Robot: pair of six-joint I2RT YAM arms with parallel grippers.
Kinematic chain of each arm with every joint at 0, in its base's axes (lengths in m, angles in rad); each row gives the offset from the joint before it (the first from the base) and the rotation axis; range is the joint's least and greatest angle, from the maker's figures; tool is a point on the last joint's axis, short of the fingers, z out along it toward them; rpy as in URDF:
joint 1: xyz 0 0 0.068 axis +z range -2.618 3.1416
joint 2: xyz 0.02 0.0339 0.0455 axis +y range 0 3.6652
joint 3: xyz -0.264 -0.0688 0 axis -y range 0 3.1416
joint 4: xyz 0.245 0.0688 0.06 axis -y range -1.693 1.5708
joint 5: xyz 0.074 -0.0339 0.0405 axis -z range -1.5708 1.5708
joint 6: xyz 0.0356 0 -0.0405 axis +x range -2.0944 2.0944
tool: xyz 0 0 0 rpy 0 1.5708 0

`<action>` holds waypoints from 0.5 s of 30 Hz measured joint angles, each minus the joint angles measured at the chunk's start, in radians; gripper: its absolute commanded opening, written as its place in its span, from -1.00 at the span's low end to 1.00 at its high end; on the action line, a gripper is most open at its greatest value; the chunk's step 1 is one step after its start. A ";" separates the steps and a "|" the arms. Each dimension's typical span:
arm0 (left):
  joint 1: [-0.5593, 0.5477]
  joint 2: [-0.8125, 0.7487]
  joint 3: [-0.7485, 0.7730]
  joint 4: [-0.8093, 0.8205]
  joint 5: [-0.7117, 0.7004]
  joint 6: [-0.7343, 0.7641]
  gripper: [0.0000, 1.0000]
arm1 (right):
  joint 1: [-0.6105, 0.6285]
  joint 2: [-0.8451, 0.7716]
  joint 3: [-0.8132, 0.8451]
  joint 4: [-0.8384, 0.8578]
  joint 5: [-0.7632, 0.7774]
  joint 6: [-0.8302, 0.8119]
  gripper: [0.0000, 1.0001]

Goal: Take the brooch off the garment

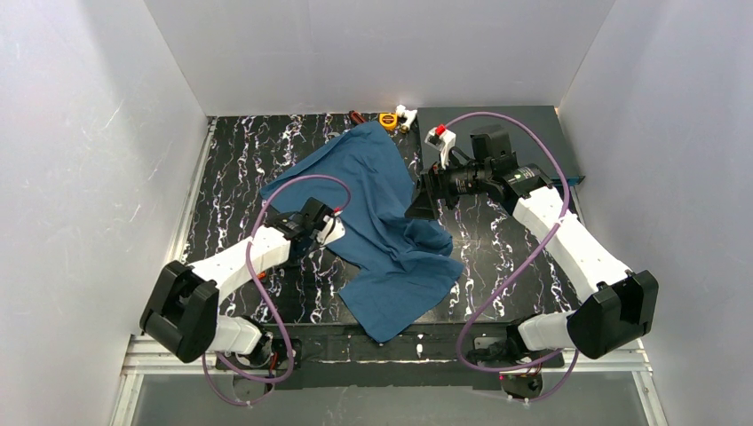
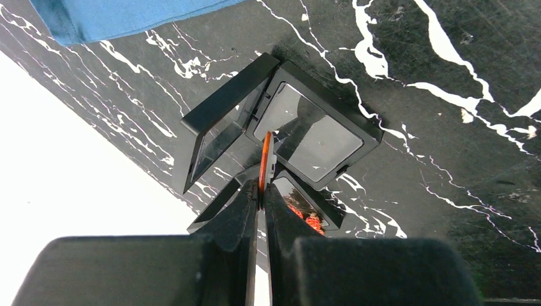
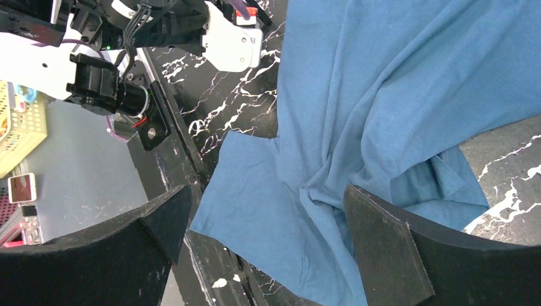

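At my far left, my left gripper (image 2: 261, 191) was pressed together on the brooch (image 2: 263, 159), a thin orange-red piece seen edge-on that stuck out just past my fingertips. The brooch was clear of the cloth. Under it lay an open black case (image 2: 300, 124) with clear panels, resting on the black, white-veined table (image 1: 231, 169). A second open case held a red-orange piece. From above, that gripper (image 1: 327, 226) sat just beside the left edge of the garment (image 1: 382, 222), and only a blue corner of the cloth (image 2: 127, 16) showed in my left wrist view.

The garment lay crumpled in the middle of the table. It ran slantwise from the back edge down toward the near edge, between my two grippers, with heavy folds near its centre.

To its right, my right gripper (image 1: 419, 202) stood with its jaws spread as wide as they go, holding nothing. In my right wrist view the gap between the fingers (image 3: 268, 204) framed the folded blue cloth (image 3: 357, 95). Neither pad touched it.

At the back edge, a few small items (image 1: 395, 117), one of them yellow, sat near the top of the garment. A grey mat (image 1: 515, 124) covered the back right corner. A yellow basket (image 3: 19, 127) stood beyond the table's edge.
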 measured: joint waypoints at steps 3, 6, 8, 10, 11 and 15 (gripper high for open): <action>-0.004 0.005 -0.012 0.018 -0.016 0.011 -1.00 | -0.001 0.000 0.000 0.000 0.002 -0.006 0.97; -0.004 0.018 -0.023 0.032 -0.028 0.019 -1.00 | -0.001 0.000 0.000 0.000 0.002 -0.006 0.97; -0.005 0.028 -0.025 0.040 -0.035 0.023 -1.00 | -0.001 0.000 0.000 0.000 0.002 -0.006 0.97; -0.005 0.035 -0.026 0.046 -0.038 0.028 -1.00 | -0.002 0.000 0.000 0.000 0.002 -0.006 0.96; -0.005 0.036 -0.026 0.047 -0.038 0.029 -0.99 | -0.002 0.000 0.000 0.000 0.002 -0.006 0.97; -0.007 0.046 -0.026 0.055 -0.040 0.029 -0.99 | -0.002 0.000 0.000 0.000 0.002 -0.006 0.97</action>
